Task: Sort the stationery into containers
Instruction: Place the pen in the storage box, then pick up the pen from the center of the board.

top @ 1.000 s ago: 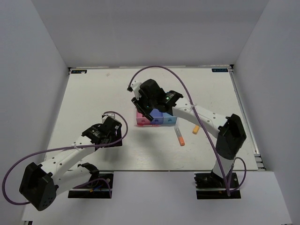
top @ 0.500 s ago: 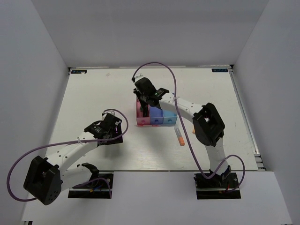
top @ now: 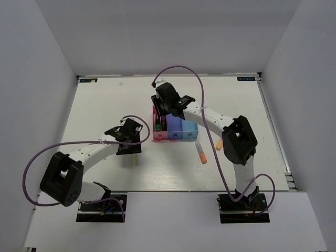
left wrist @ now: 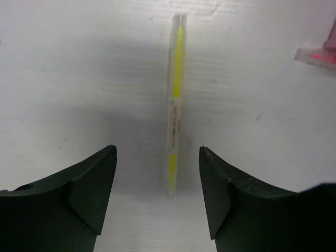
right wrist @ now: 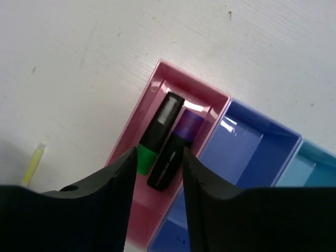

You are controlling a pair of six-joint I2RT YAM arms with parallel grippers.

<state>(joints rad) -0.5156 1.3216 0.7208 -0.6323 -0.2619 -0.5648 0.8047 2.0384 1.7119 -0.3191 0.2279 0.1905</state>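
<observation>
Top external: three joined containers sit mid-counter, with the right pincer above the pink bin and an orange-grey marker near the front.

Left wrist: the left pincer is spread, and a thin yellow stick lies between its fingers (touching neither).

Right wrist: the right pincer's fingers are parted over the pink bin, which holds a green highlighter and a purple marker.
</observation>
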